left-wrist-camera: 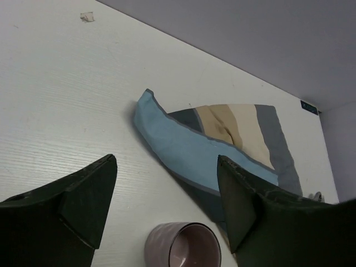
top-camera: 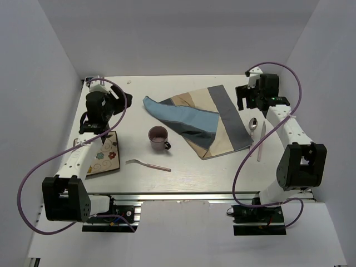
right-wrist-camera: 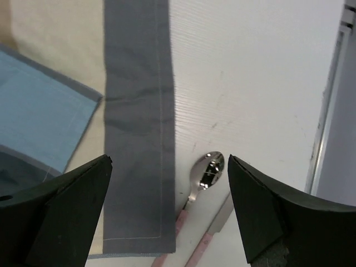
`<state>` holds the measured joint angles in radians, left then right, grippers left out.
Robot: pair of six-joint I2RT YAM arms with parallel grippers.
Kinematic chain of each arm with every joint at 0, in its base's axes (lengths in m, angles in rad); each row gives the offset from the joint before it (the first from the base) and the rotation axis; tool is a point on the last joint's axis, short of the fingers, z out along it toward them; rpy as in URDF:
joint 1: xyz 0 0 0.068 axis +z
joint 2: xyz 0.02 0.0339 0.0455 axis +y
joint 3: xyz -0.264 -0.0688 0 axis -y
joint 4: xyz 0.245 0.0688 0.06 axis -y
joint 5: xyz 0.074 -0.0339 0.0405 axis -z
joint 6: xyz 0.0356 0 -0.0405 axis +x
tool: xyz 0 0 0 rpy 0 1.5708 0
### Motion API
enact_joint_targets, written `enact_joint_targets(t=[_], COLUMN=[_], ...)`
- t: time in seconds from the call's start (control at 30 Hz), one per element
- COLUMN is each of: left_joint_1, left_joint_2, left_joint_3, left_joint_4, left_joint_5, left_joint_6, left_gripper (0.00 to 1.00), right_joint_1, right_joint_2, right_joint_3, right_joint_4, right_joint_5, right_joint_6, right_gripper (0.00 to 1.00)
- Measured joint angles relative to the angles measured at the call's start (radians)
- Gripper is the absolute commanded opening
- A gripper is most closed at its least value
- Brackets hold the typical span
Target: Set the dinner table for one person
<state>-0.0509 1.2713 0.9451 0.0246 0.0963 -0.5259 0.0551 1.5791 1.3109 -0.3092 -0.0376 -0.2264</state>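
Observation:
The off-white dinner table (top-camera: 183, 178) holds a striped blue, grey and beige placemat (top-camera: 214, 119), lying skewed with its blue corner folded over. A purple mug (top-camera: 158, 137) stands left of it. A pink-handled fork (top-camera: 147, 164) lies near the front. A spoon (top-camera: 252, 127) and a knife (top-camera: 260, 142) lie right of the mat. My left gripper (top-camera: 125, 101) is open and empty, above the table left of the mat (left-wrist-camera: 183, 147) and mug (left-wrist-camera: 183, 247). My right gripper (top-camera: 245, 98) is open and empty above the mat's grey stripe (right-wrist-camera: 136, 111) and the spoon (right-wrist-camera: 208, 169).
A square patterned plate (top-camera: 105, 158) lies at the front left, partly under my left arm. A metal rail (top-camera: 194, 196) runs along the near edge. White walls enclose the back and sides. A small white scrap (left-wrist-camera: 86, 16) lies at the back left.

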Motion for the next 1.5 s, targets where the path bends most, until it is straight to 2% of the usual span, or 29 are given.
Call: enact_joint_targets(t=[0.07,0.1,0.13,0.2,0.23,0.27,0.3,0.33,0.37,0.4,0.43,0.47,0.5,0.6,0.63,0.7,0.8,1.0,1.2,1.4,1.5], left_joint_1=[0.003,0.004,0.004,0.006,0.008,0.009,0.01,0.01,0.01,0.01,0.011,0.012,0.013,0.013,0.013,0.013,0.014,0.016,0.016,0.016,0.016], left_joint_2=[-0.002,-0.004,-0.008,-0.014,-0.018,-0.021,-0.024,-0.026,-0.028,-0.032,-0.035,-0.039,-0.045,-0.074,-0.086,-0.109,-0.147,-0.214,-0.283,-0.347,-0.356], left_joint_3=[0.0,0.0,0.0,0.0,0.0,0.0,0.0,0.0,0.0,0.0,0.0,-0.002,-0.003,-0.016,-0.022,-0.031,-0.049,-0.089,-0.124,-0.174,-0.18], left_joint_4=[0.004,0.006,0.007,0.006,0.006,0.006,0.006,0.005,0.003,0.001,-0.003,-0.006,-0.009,-0.016,-0.025,-0.042,-0.061,-0.102,-0.132,-0.142,-0.147], left_joint_5=[0.009,0.016,0.021,0.032,0.036,0.042,0.047,0.05,0.055,0.058,0.061,0.063,0.065,0.066,0.067,0.066,0.065,0.06,0.057,0.053,0.052], left_joint_6=[-0.01,-0.013,-0.022,-0.021,-0.021,-0.02,-0.021,-0.016,-0.021,-0.021,-0.023,-0.026,-0.031,-0.036,-0.037,-0.04,-0.043,-0.052,-0.069,-0.092,-0.097], left_gripper=[0.52,0.2,0.09,0.0,0.02,0.1,0.4,0.52,0.61,0.67,0.72,0.74,0.75,0.76,0.76,0.77,0.77,0.78,0.79,0.79,0.79], right_joint_1=[0.018,0.027,0.034,0.046,0.057,0.066,0.08,0.097,0.119,0.151,0.18,0.219,0.259,0.403,0.449,0.527,0.602,0.728,0.772,0.785,0.803], right_joint_2=[0.0,0.0,0.0,0.0,0.0,0.0,0.0,0.0,0.0,0.0,0.0,0.0,0.0,0.001,0.001,0.003,0.019,0.146,0.265,0.337,0.364], right_joint_3=[0.0,0.0,0.0,0.0,0.0,0.0,0.0,0.0,0.0,0.0,0.0,-0.001,-0.005,-0.024,-0.029,-0.033,-0.033,-0.01,0.03,0.117,0.143], right_joint_4=[-0.006,-0.02,-0.039,-0.085,-0.108,-0.128,-0.151,-0.175,-0.2,-0.215,-0.216,-0.21,-0.194,-0.131,-0.119,-0.106,-0.084,-0.069,-0.077,-0.056,-0.041], right_joint_5=[-0.047,-0.088,-0.126,-0.198,-0.231,-0.261,-0.297,-0.341,-0.393,-0.44,-0.476,-0.505,-0.513,-0.491,-0.486,-0.485,-0.463,-0.306,-0.228,-0.164,-0.135], right_joint_6=[-0.039,-0.076,-0.116,-0.198,-0.236,-0.271,-0.312,-0.349,-0.383,-0.406,-0.409,-0.407,-0.385,-0.278,-0.249,-0.201,-0.14,0.018,0.125,0.201,0.228], right_gripper=[0.89,0.89,0.89,0.89,0.89,0.89,0.89,0.89,0.87,0.78,0.39,0.15,0.1,0.52,0.6,0.68,0.7,0.73,0.74,0.67,0.59])
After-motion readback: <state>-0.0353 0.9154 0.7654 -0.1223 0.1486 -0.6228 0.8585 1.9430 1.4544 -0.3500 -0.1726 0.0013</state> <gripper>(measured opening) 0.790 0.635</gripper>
